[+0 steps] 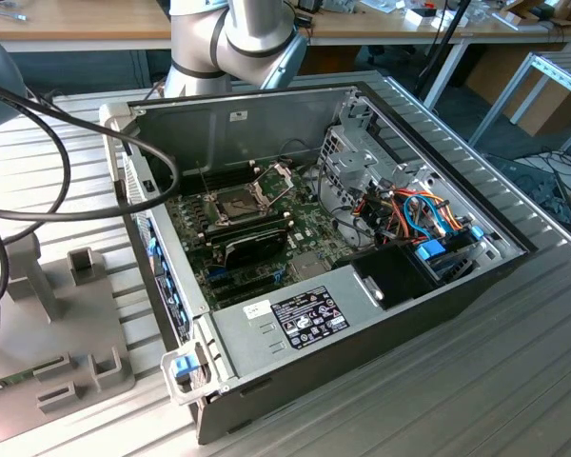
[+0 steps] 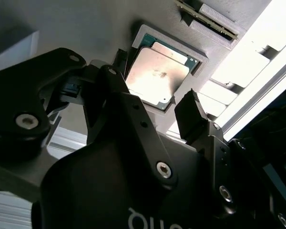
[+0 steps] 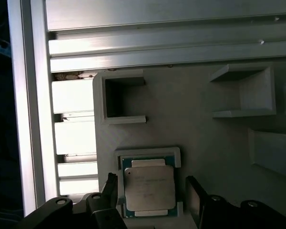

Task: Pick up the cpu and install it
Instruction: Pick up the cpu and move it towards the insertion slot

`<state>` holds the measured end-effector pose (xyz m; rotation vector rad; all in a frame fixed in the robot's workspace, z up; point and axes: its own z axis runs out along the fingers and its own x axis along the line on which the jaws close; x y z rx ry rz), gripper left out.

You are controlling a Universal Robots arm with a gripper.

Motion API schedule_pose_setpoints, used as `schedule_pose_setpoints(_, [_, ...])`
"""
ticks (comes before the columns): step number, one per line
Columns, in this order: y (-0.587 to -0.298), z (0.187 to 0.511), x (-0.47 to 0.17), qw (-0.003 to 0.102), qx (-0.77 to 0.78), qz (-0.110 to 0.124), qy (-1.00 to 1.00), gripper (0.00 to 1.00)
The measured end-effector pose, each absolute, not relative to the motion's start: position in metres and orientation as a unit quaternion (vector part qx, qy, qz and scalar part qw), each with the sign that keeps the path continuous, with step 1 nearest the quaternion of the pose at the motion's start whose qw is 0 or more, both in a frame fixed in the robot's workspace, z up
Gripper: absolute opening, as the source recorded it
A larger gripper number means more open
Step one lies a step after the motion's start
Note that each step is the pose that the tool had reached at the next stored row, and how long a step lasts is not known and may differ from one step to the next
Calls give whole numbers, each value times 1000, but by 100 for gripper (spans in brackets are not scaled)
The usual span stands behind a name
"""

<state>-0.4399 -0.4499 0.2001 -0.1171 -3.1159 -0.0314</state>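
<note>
The cpu (image 2: 157, 76) (image 3: 149, 188) is a small silver-topped square chip on a green edge. It lies flat in a shallow recess of a grey holder block (image 3: 190, 133). In both wrist views my gripper (image 2: 156, 77) (image 3: 152, 184) is open and hangs just over the chip, with one black fingertip (image 2: 191, 107) (image 3: 193, 188) on each side of it and a gap to the chip's edges. In the exterior view the motherboard's socket (image 1: 236, 203) stands bare, its hinged metal frame (image 1: 276, 177) lifted up.
The open computer case (image 1: 400, 314) takes up the middle of the ribbed aluminium table (image 1: 514, 381). A black oblong module (image 1: 257, 246) lies below the socket. The grey fixture (image 1: 76, 324) with several pockets sits at the exterior view's left, with thick black cables (image 1: 67, 162) looping above it.
</note>
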Motion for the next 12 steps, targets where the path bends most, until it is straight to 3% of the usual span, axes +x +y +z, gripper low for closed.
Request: schedule_pose_setpoints(12, [-450,196,-439,15,-38,-6,-999,67])
